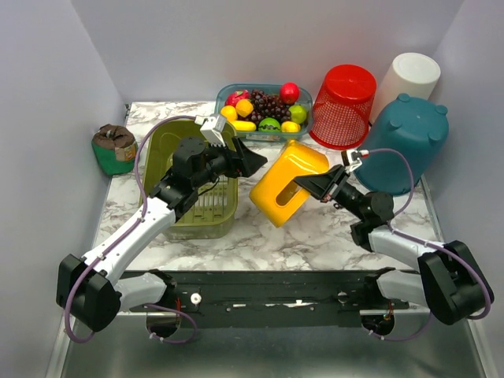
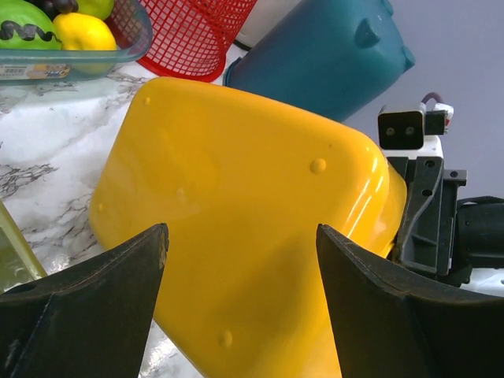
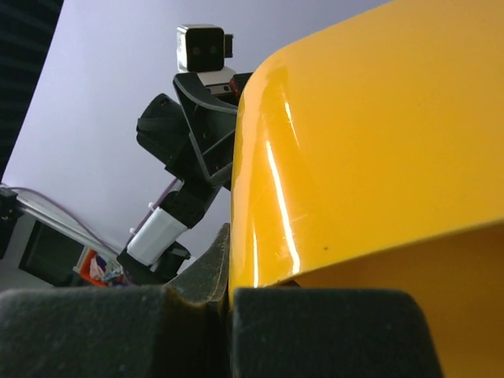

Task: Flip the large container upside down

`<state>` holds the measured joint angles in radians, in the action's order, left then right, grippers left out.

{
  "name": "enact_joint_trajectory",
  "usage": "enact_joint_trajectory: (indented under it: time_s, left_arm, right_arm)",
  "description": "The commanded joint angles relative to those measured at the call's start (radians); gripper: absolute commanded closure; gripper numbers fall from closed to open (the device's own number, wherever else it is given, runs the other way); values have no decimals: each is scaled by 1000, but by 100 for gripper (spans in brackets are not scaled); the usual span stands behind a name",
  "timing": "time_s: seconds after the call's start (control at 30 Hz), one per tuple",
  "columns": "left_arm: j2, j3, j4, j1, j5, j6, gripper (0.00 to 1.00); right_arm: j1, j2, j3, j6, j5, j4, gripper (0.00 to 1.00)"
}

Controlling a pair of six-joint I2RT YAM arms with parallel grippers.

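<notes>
The large container [image 1: 287, 183] is a yellow plastic tub, tipped on its side and raised off the marble table, its base facing left. My right gripper [image 1: 311, 187] is shut on the tub's rim wall; in the right wrist view its pads [image 3: 230, 291] pinch the yellow wall [image 3: 370, 134]. My left gripper [image 1: 256, 161] is open just left of the tub's base. Through the left wrist camera the base [image 2: 236, 157] fills the space ahead of the spread fingers [image 2: 240, 228], and I cannot tell whether they touch it.
A green dish rack [image 1: 193, 185] lies under my left arm. At the back stand a fruit tray [image 1: 264, 106], an upturned red basket [image 1: 344, 106], a teal bucket [image 1: 405, 142] and a white bin [image 1: 409, 75]. A small green pot [image 1: 115, 148] sits far left.
</notes>
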<state>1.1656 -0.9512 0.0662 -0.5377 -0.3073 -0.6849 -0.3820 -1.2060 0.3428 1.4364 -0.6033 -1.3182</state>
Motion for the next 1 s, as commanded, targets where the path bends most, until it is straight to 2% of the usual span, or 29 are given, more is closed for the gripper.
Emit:
enact_joint_trajectory:
  time_s: [0.0,0.17,0.3,0.47,0.6,0.63,0.67,0.73,0.8,0.83,0.87,0.9,0.93,0.97]
  left_arm:
    - [8,-4,20,2,-52,8,16]
    - [45,-7,83,-11,-130,1,16]
    - [112,-38,113,-91,-193,21,16]
    - [195,-104,110,-212,-202,68,16]
    - [249,-109,144,-246,-225,64,19]
    - [250,-106,149,-252,-234,70,20]
    - [256,-106,152,-263,-246,79,20]
    - [276,-116,139,-277,-269,113,20]
    - [299,-124,139,-304,-299,127,20]
    - [305,-127,141,-314,-303,136,20]
    - [315,-135,141,-327,-308,142,21]
    - [330,-141,132,-355,-305,150,22]
    - [339,-149,123,-367,-299,163,23]
    - [348,-159,116,-378,-294,166,23]
  right_arm:
    - [3,38,-76,-13,8,-362,99]
    - [23,167,-335,-14,129,-360,99]
    - [23,301,-540,-10,250,-358,95]
    - [28,423,-550,-10,247,-237,92]
    - [28,502,-548,-28,292,-89,89]
    - [29,525,-548,-40,293,-13,89]
    - [28,546,-548,-41,295,26,82]
    - [26,640,-548,-37,327,176,81]
    - [28,725,-547,-15,387,320,63]
    - [28,822,-548,-5,405,479,51]
    - [28,882,-547,4,424,558,39]
    - [29,940,-538,12,456,639,35]
    - [28,1065,-516,-5,474,868,34]
    - [28,1123,-457,-17,494,987,34]
